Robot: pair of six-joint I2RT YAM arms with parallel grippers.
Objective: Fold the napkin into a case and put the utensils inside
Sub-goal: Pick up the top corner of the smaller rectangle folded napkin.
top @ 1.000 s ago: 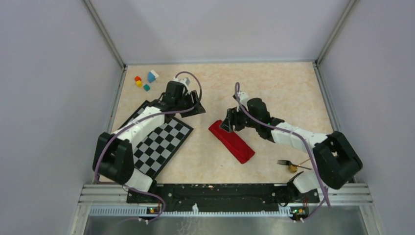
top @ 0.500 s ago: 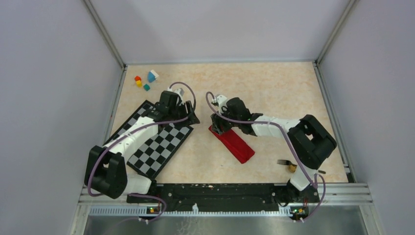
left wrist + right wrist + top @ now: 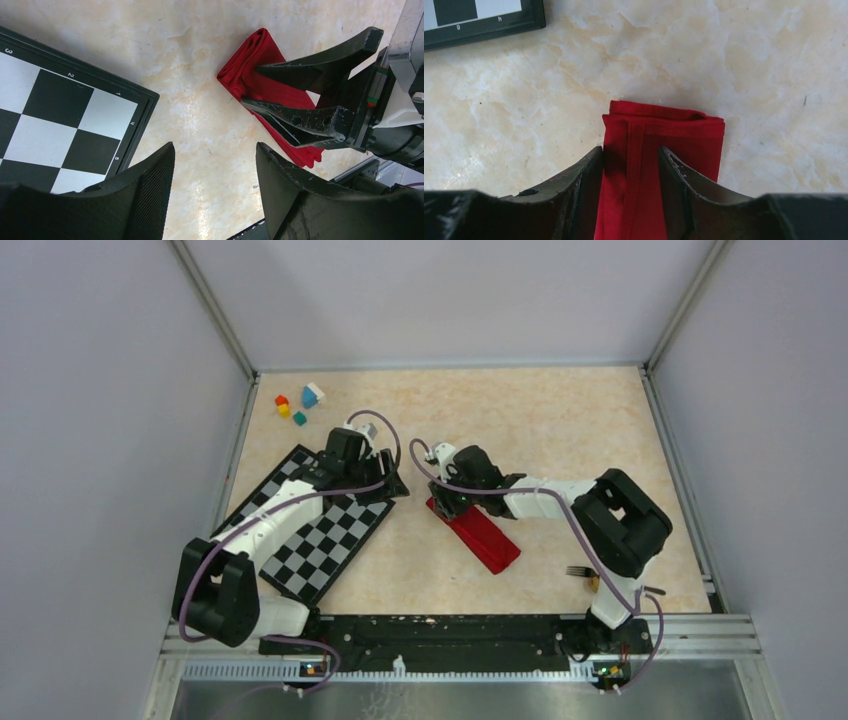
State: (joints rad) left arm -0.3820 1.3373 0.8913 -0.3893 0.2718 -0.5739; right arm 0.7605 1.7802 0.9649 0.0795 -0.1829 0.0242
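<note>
The right gripper [image 3: 630, 150] is seen with its jaws partly spread, not clamped, and is set down over the far end of the napkin [image 3: 674, 135]; one finger lies at the cloth's folded side edge and the other on its top layer, with a strip of red between them. The left gripper [image 3: 215, 145] is held open with nothing in it, low over bare table just beside the right-hand corner of the checkered mat [image 3: 60, 115]. The workspace is enclosed by plain pale lilac walls [image 3: 430, 300]. A beige marbled table [image 3: 560, 430] is shown below them. The black-and-white mat is laid at an angle on its left side. The napkin, folded into a narrow red oblong, is laid diagonally near the middle. A dark fork [image 3: 580, 571] and a gold-bowled spoon [image 3: 598, 583] are found near the right arm's base, well apart from the cloth. Small coloured blocks [image 3: 297, 405] are gathered at the far left corner.
</note>
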